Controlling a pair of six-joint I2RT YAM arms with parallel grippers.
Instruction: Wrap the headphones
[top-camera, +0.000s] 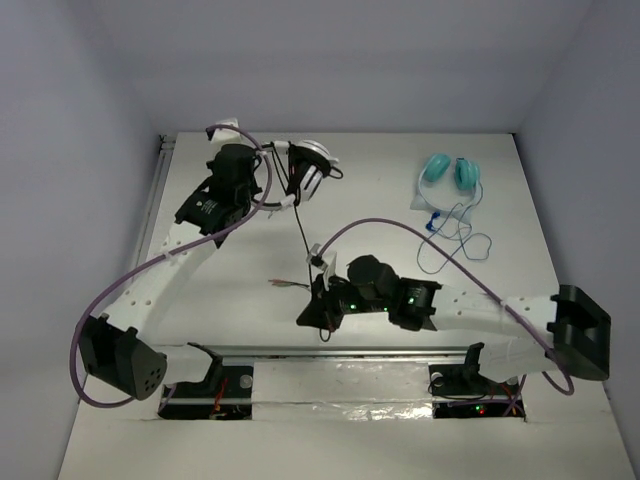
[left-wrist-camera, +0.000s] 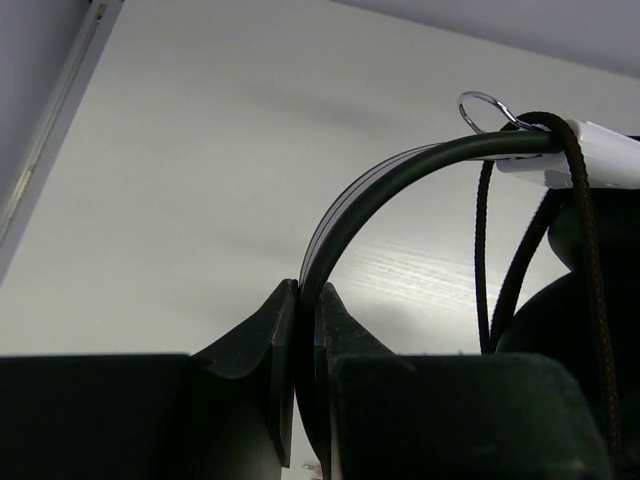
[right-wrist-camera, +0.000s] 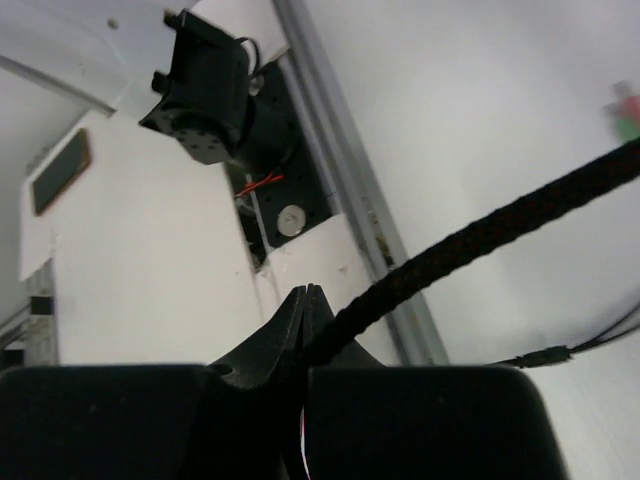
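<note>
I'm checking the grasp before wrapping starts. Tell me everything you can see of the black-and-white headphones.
The headphones, far back in the top view, have white-shelled cups with black pads. The left end effector is shut on their thin black headband. Their braided black cable runs straight to the right end effector, which pinches it.

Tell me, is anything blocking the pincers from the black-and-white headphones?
Nothing visible is. The left pincer pinches the headband, and the right pincer pinches the cable. The teal headphones lie off to the side.
</note>
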